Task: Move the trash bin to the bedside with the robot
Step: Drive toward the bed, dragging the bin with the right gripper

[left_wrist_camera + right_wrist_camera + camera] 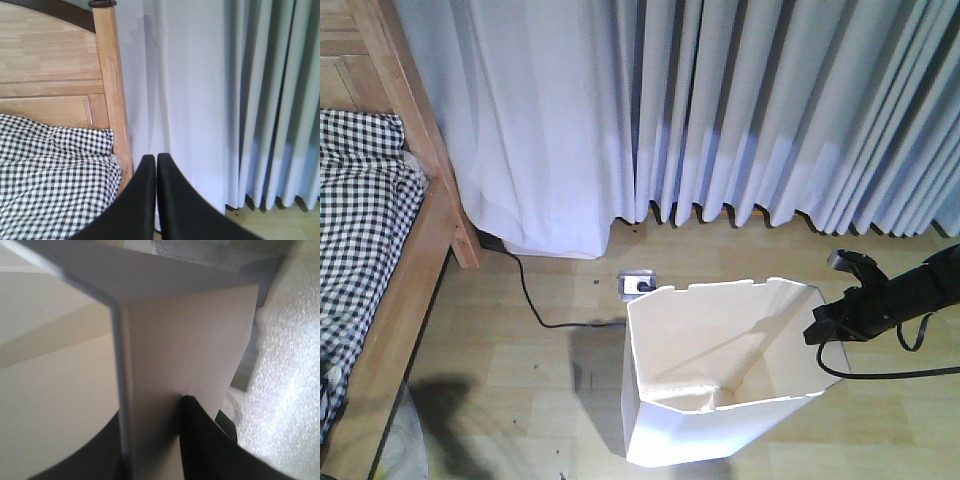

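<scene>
The white trash bin (720, 370) hangs tilted above the wooden floor at the bottom middle of the front view, its cream inside showing. My right gripper (825, 330), on a slim black arm coming from the right, is shut on the bin's right rim. In the right wrist view the bin wall (190, 340) sits between the black fingers (200, 440). The bedside is at the left: a light wooden bed frame (420, 250) with checked bedding (360, 220). My left gripper (156, 160) is shut and empty, pointing at the bed post (112, 90) and bedding (50, 170).
Long pale curtains (720, 100) hang along the back wall. A floor socket (637, 284) with a black cable (535, 305) lies just behind the bin. The shiny floor shows to the right of the bin in the right wrist view.
</scene>
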Controlling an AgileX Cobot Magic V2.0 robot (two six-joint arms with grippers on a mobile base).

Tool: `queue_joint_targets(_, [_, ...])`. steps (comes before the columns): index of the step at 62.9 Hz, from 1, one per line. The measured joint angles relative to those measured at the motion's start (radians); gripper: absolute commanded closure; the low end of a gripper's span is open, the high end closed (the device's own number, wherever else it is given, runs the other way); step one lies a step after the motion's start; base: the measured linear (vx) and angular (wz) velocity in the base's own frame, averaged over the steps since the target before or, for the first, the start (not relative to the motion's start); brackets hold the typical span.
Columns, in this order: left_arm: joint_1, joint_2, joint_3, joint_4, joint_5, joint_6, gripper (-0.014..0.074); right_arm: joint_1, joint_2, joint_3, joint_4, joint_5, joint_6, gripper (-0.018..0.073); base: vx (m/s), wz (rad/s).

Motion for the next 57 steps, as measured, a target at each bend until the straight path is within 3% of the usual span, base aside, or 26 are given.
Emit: queue_joint_targets(57, [0.0,0.0,0.0,0.0,0.0,0.0,0.0603,0.0,0.0,0.0,0.001,0.0,0.0,0.0563,0.1,0.02])
